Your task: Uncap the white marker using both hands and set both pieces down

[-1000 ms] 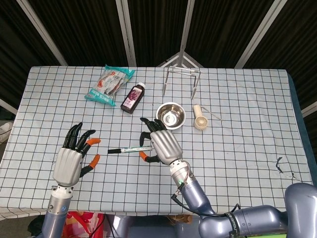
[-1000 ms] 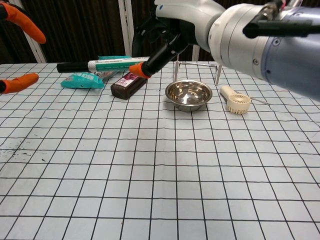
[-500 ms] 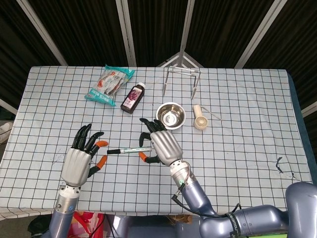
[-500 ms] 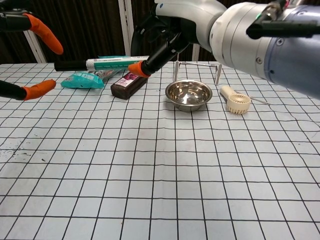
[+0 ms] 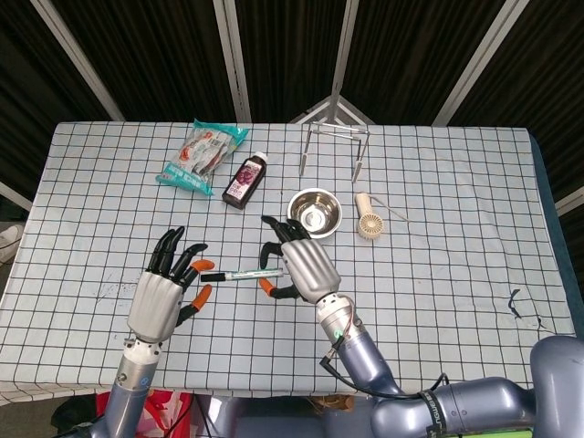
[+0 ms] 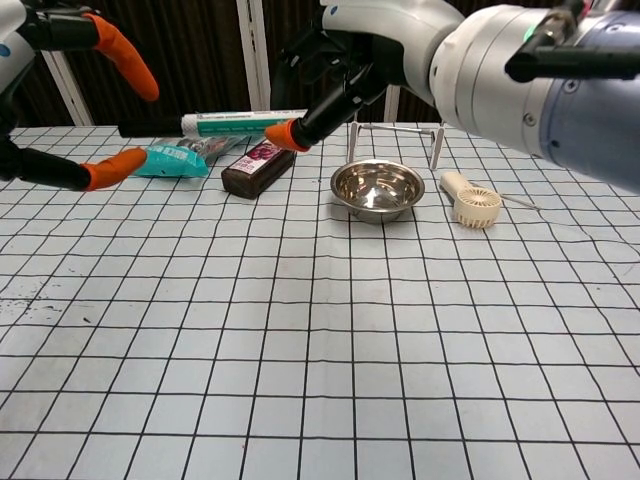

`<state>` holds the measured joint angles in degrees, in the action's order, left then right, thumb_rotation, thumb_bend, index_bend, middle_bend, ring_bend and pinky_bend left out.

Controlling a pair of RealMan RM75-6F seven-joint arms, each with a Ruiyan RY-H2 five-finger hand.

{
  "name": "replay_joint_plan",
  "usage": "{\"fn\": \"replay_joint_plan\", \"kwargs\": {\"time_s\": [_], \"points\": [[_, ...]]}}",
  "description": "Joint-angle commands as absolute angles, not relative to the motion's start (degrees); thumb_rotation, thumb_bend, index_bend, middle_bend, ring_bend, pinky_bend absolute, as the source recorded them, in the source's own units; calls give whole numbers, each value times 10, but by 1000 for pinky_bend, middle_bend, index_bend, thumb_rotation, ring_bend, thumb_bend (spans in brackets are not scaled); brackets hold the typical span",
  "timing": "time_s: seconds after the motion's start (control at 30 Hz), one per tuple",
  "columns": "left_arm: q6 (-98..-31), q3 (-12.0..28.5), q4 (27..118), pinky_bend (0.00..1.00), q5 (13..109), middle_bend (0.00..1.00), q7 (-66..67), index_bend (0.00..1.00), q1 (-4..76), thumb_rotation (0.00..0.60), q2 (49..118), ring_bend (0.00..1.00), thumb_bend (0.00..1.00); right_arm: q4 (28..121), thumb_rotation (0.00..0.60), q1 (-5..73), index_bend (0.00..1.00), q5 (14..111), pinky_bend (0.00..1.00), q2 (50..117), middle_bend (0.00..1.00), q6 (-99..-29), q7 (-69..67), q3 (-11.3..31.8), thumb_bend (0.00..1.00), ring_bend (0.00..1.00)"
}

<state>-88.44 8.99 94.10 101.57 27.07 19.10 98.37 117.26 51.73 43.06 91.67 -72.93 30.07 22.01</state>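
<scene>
The white marker [image 5: 245,273] with a black cap [image 5: 213,276] is held level above the table, cap end pointing left. My right hand [image 5: 299,266] pinches its right end between an orange-tipped thumb and fingers. In the chest view the marker [image 6: 240,124] shows at the upper left under that right hand [image 6: 345,60]. My left hand [image 5: 166,292] hovers just left of the cap, fingers spread and holding nothing; its orange fingertips [image 6: 118,165] frame the cap end in the chest view without touching it.
A steel bowl [image 5: 313,210], a small cream fan [image 5: 369,223], a dark bottle [image 5: 246,180], a snack packet [image 5: 203,151] and a wire rack [image 5: 334,146] lie behind the hands on the checked tablecloth [image 5: 456,274].
My left hand has moved right, closing in on the marker's cap end. The right hand and marker have barely shifted.
</scene>
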Motion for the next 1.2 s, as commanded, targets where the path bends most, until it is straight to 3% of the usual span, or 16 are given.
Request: {"fn": "replay_joint_plan", "kwargs": {"time_s": [0.03,0.63,1.2], "points": [[-881,90,938,92,1014,264,273,484,194,600,988,0,408,1171,600,517,761,431,73,915,97,-727,298,219,483,149],[-883,102,904,92,1014,296,271,529,217,600,1023,0,429,1169,600,510,767,439,72,907,98,-722,273,212,481,149],[-906,101,881,92,1015,337,252,587,220,600,1033,0,514,1159,600,505,767,443,73,906,98,-717,256,205,482,149]]}}
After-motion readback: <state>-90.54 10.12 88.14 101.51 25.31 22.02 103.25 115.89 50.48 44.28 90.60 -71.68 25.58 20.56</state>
